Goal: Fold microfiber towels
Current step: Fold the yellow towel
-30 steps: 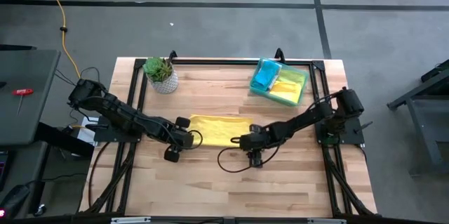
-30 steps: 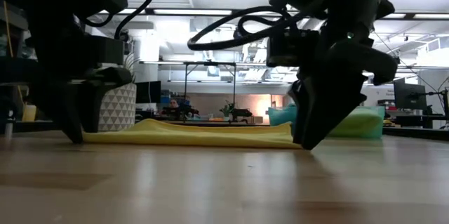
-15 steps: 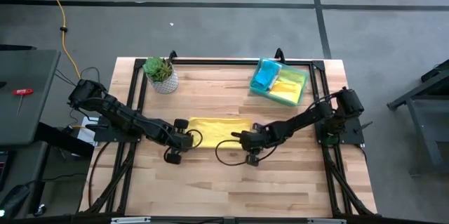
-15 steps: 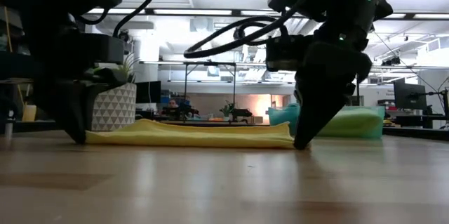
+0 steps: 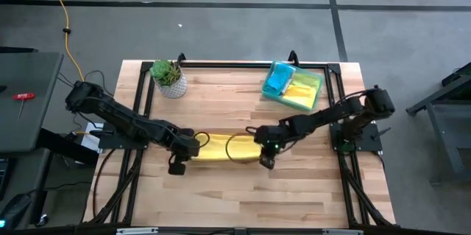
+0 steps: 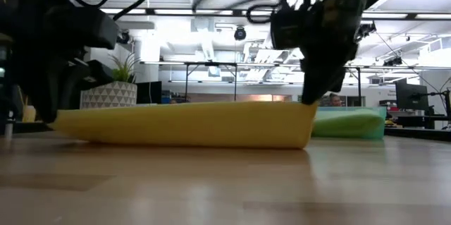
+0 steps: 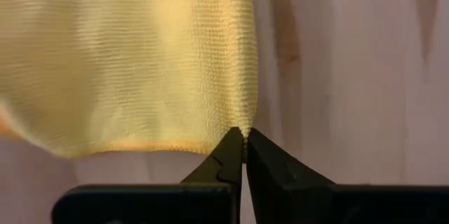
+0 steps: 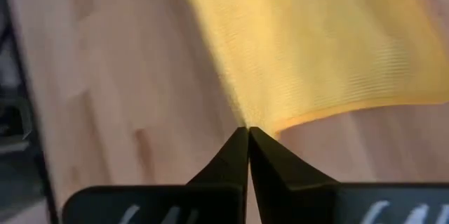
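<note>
While each clamps a corner, the yellow towel [image 5: 221, 147] stretches mid-frame between left pincer [image 5: 187, 149] and right pincer [image 5: 263, 149]; no writing reads.

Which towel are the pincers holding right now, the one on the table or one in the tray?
The yellow towel on the open table: left pincer and right pincer each pinch one edge. The blue towel and the other yellow one stay untouched in the green tray.
</note>
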### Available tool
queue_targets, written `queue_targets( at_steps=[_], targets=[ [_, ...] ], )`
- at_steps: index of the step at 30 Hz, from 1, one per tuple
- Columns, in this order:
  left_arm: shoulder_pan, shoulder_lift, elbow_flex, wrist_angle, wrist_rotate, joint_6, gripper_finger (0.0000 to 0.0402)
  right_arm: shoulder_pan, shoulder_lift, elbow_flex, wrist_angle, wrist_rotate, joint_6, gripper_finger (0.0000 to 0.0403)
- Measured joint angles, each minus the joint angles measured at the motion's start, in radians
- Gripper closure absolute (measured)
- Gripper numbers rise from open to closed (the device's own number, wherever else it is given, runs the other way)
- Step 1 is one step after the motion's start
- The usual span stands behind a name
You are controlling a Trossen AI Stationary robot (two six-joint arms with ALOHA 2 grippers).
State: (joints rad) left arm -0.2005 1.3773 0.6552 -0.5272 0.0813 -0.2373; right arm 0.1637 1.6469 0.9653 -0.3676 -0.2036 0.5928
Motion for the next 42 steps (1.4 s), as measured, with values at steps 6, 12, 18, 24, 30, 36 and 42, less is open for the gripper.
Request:
queue_targets(
  at_steps=[6, 12, 18, 24, 30, 36, 42],
  targets=[
    [0.08, -0.004, 0.0, -0.007, -0.048, -0.082, 0.04, -0.057, 0.001, 0.0, -0.012, 0.037, 0.036, 0.0402],
    [0.15, -0.005, 0.0, -0.008, -0.052, -0.141, 0.0401, -0.094, 0.001, 0.0, -0.022, 0.062, 0.061, 0.0403],
    [0.188, -0.005, 0.001, 0.003, 0.056, -0.262, 0.0401, -0.107, 0.001, 0.0, -0.092, 0.098, 0.107, 0.0403],
    [0.166, -0.006, 0.002, 0.056, 0.184, -0.425, 0.0401, -0.107, -0.001, 0.002, -0.107, 0.098, 0.105, 0.0403],
    [0.177, -0.006, 0.002, 0.126, 0.218, -0.504, 0.0401, -0.115, -0.001, 0.002, -0.109, 0.096, 0.119, 0.0403],
    [0.252, -0.007, 0.002, 0.136, 0.218, -0.519, 0.0401, -0.142, -0.001, 0.002, -0.107, 0.084, 0.151, 0.0403],
    [0.313, -0.007, -0.008, 0.13, 0.189, -0.519, 0.0401, -0.165, -0.001, 0.002, -0.107, 0.097, 0.159, 0.0403]
  ],
)
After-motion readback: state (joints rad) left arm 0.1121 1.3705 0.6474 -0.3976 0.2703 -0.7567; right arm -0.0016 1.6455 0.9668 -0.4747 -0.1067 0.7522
